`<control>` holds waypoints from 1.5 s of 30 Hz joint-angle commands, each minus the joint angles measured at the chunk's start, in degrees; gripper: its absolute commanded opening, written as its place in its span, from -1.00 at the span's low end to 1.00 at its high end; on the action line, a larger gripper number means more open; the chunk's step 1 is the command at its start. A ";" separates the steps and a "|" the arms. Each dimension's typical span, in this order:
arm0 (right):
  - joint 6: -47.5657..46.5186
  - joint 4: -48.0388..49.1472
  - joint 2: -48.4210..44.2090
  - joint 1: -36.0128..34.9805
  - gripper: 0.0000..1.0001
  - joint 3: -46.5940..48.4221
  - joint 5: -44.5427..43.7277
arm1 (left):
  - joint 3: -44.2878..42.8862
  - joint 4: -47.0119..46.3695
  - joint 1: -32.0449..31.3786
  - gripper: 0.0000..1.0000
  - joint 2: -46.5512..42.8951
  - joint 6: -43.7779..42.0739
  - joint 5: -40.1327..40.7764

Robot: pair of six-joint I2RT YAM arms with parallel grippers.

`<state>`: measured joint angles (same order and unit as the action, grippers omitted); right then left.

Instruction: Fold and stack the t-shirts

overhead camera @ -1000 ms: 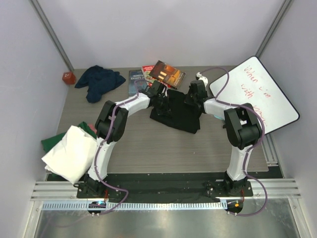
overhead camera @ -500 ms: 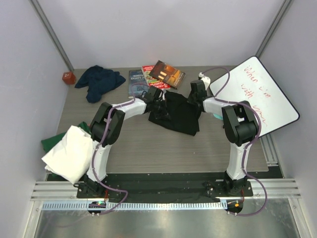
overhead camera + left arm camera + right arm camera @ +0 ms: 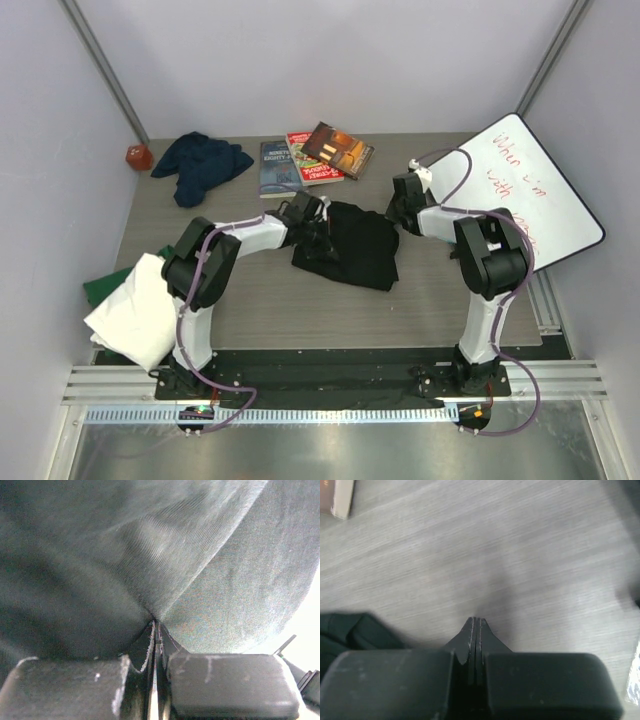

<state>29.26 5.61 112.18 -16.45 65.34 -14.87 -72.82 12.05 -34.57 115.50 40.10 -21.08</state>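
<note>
**Spotter A:** Your left pincer [image 3: 154, 622] is clamped on the large black cotton t-shirt [image 3: 352, 248]. In the wrist view the cloth runs into a crease right at the closed tips. That pinch sits well in from the shirt's left edge, mid-counter, probably so you can drag or fold that side across.

**Spotter B:** Agreed. Your right pincer [image 3: 475, 620] is pressed together with nothing in it. It hangs over bare grey wood-grain counter [image 3: 530, 550], just beside the shirt's far right corner, so it gives you no hold there.

**Spotter A:** That would explain why the shirt lies rumpled rather than flat. I judge you're partway through arranging it; how many folds it has, I can't tell.

**Spotter B:** Your stack looks to be near left. A folded white cloth shirt [image 3: 140, 312] lies partly on top of a green one [image 3: 98, 287], at the counter's edge.

**Spotter A:** The crumpled navy shirt [image 3: 200, 165] waits far left, well apart from that stack. Mind the three printed-cover books [image 3: 315, 155] near the black shirt's far side when you pull.
</note>
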 commanded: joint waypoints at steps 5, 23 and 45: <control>-2.00 0.47 -17.07 0.01 -0.97 -5.93 4.32 | 11.81 6.93 -11.03 -1.00 -3.87 1.74 4.38; -1.14 -17.56 -43.09 -11.93 -0.98 -14.17 15.23 | -3.65 21.08 -4.55 -0.30 -15.04 -4.49 19.93; 7.39 -10.35 -34.49 -28.73 -0.98 -29.74 7.94 | -6.80 16.60 -1.21 -0.73 -0.99 -6.26 17.22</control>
<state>35.92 -8.40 76.03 -44.60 35.90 -3.81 -76.18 31.09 -36.10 111.22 35.24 -3.09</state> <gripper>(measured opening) 0.018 0.150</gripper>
